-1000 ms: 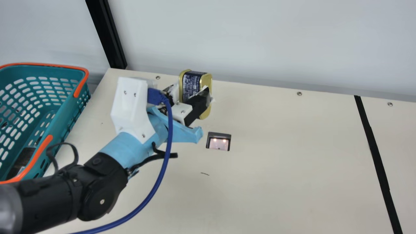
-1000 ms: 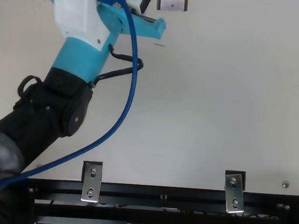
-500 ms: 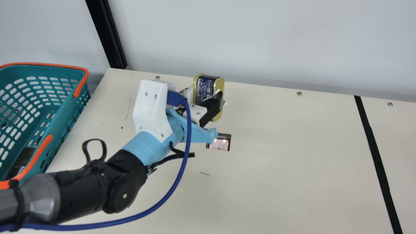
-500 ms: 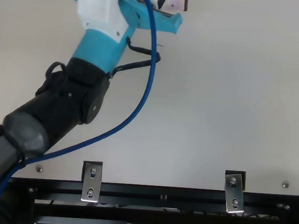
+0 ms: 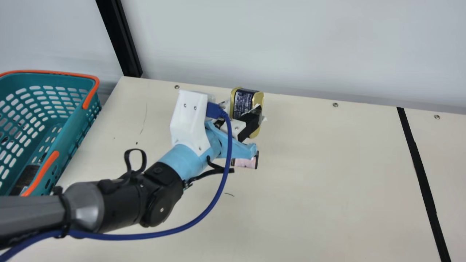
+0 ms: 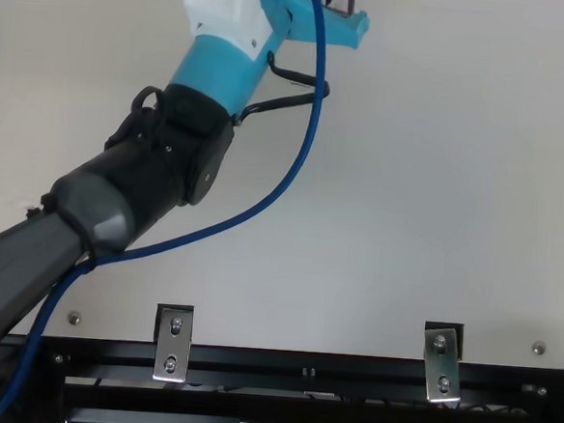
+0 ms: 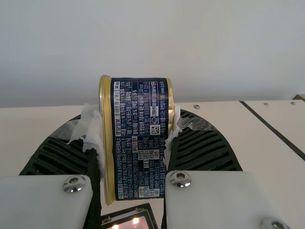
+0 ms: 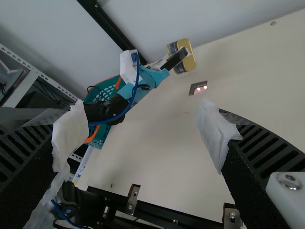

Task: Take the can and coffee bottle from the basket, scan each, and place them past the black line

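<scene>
In the main view my left gripper is shut on the gold-rimmed, dark blue can, holding it above the table near its back edge, just behind the scanner. The left wrist view shows the can squeezed between the ribbed fingers of my left gripper, its printed side facing the camera. Part of the scanner is covered by the arm in the main view. In the right wrist view my right gripper stands open and holds nothing. The black line runs along the table's right side.
The teal basket with orange handles stands at the left, a dark item low inside it. A wall rises behind the table. The blue cable hangs in a loop along my left arm.
My left arm has moved to the right with the can in its gripper, and its wrist now covers part of the scanner in the main view.
</scene>
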`<state>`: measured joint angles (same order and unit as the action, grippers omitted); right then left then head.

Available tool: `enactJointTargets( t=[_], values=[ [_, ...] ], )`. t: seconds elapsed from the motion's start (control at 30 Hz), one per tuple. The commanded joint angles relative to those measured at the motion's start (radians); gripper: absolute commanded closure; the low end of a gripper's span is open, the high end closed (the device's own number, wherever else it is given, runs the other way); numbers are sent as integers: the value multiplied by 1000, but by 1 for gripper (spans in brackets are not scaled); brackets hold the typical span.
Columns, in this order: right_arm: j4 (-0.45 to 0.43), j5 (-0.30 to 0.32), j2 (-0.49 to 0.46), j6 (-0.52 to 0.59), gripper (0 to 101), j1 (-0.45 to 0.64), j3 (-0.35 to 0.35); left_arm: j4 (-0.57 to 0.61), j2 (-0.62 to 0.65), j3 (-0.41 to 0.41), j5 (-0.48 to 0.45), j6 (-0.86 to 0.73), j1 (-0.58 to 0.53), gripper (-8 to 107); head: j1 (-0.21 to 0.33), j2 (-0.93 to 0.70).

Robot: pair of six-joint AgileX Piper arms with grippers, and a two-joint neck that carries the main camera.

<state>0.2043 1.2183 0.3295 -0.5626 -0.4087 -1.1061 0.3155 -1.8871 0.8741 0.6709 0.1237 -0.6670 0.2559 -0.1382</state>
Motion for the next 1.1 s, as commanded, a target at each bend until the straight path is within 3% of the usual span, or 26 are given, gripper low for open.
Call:
enactJointTargets(
  t=[0.0,0.23,0.37,0.5,0.7,0.93,1.07],
  values=[
    [0,0,0,0,0,0,0,-1,-11,7,4,4,0,89,10,13],
    [0,0,0,0,0,0,0,3,36,11,13,-23,1,89,10,13],
    [0,0,0,0,0,0,0,-11,115,20,-71,-47,18,89,10,13],
    [0,0,0,0,0,0,0,-17,208,47,-246,-102,58,89,10,13],
    [0,0,0,0,0,0,0,-68,306,122,-611,-175,126,89,10,13],
    [0,0,0,0,0,0,0,-164,332,236,-1024,-231,171,89,10,13],
    [0,0,0,0,0,0,0,-152,317,288,-1214,-327,187,89,10,13]
  ],
)
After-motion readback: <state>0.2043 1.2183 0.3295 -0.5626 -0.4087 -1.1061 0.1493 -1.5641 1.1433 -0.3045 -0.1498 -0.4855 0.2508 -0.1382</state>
